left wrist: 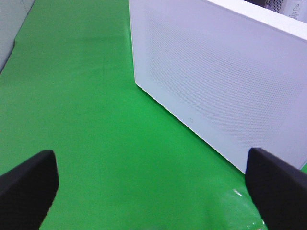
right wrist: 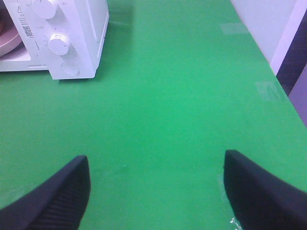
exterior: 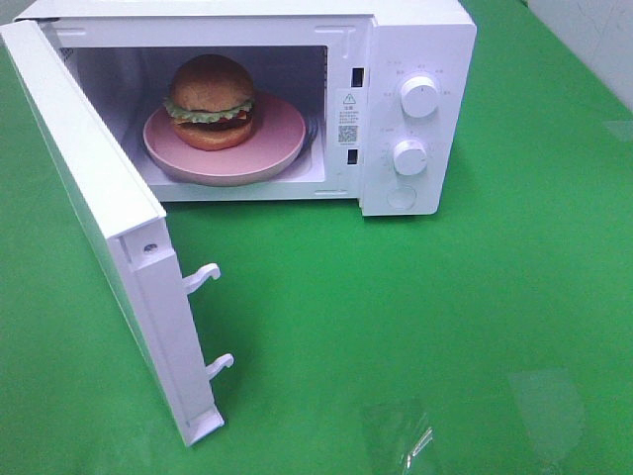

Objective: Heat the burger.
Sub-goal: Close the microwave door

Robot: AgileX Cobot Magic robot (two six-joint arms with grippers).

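Observation:
The burger (exterior: 210,103), with a golden-brown bun, green lettuce and a dark patty, rests on a round pink plate (exterior: 282,139) inside the white microwave (exterior: 415,40). The microwave's door (exterior: 99,213) hangs wide open toward the front left. Neither gripper shows in the exterior high view. My left gripper (left wrist: 151,191) is open over bare green cloth, facing the outer face of the door (left wrist: 225,81). My right gripper (right wrist: 156,191) is open with nothing between its fingers, well off from the microwave's control panel (right wrist: 60,43). Only the pink plate's edge (right wrist: 9,43) shows in the right wrist view.
Two white knobs (exterior: 419,97) and a round button (exterior: 402,197) sit on the microwave's right panel. Two latch hooks (exterior: 203,277) stick out of the door's edge. Green cloth (exterior: 415,317) covers the table; a white wall (right wrist: 268,24) borders its right side.

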